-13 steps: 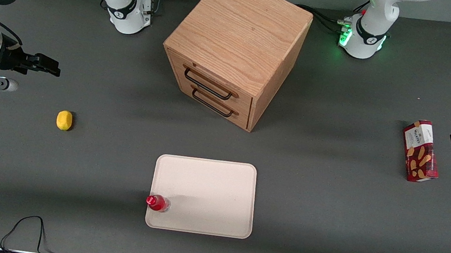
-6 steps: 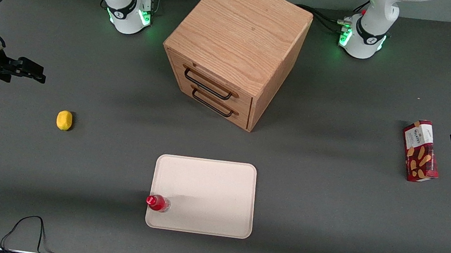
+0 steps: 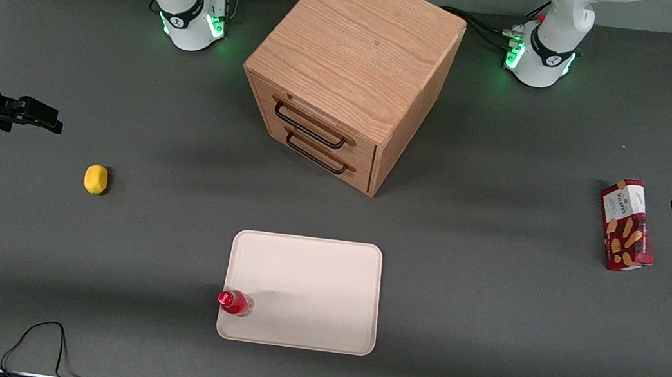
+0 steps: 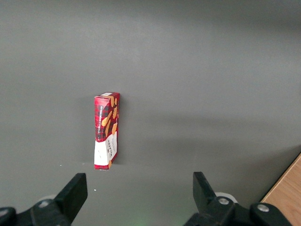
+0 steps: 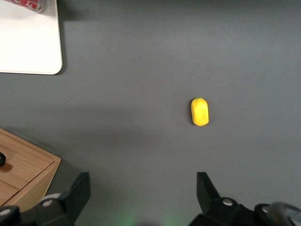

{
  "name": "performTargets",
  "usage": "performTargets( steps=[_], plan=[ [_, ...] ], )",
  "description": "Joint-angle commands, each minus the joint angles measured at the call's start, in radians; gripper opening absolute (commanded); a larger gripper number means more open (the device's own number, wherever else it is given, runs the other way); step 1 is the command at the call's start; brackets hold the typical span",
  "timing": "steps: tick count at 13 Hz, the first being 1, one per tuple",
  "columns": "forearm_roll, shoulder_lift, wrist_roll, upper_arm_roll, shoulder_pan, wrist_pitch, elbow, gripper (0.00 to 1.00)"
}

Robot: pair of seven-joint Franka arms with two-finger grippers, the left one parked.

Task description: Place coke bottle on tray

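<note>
The coke bottle (image 3: pixel 234 302), small and red with a red cap, stands upright on the tray (image 3: pixel 310 289), at the tray's corner nearest the front camera toward the working arm's end. The right wrist view shows only the bottle's label edge (image 5: pixel 28 4) on the cream-white tray (image 5: pixel 28 47). My gripper (image 3: pixel 50 117) hangs open and empty above the bare table at the working arm's end, well away from the tray. In the right wrist view the gripper (image 5: pixel 143 190) has its jaws wide apart with only table between them.
A yellow lemon (image 3: pixel 96 179) lies on the table between my gripper and the tray, also in the wrist view (image 5: pixel 199 111). A wooden drawer cabinet (image 3: pixel 351 74) stands mid-table. A dark red snack box (image 3: pixel 626 225) lies toward the parked arm's end. A black cable (image 3: pixel 37 337) loops at the table's front edge.
My gripper has drawn back toward the working arm's end of the table, farther from the tray. The bottle and tray have not moved.
</note>
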Motion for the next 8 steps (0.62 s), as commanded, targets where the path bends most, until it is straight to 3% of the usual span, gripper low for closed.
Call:
performTargets(
  steps=[1, 5, 8],
  plan=[
    [0.034, 0.008, 0.008, 0.01, -0.014, -0.03, 0.037, 1.0],
    [0.032, 0.005, 0.007, 0.03, -0.022, -0.079, 0.037, 1.0],
    [0.02, 0.005, 0.008, 0.105, -0.071, -0.077, 0.046, 1.0]
  ],
)
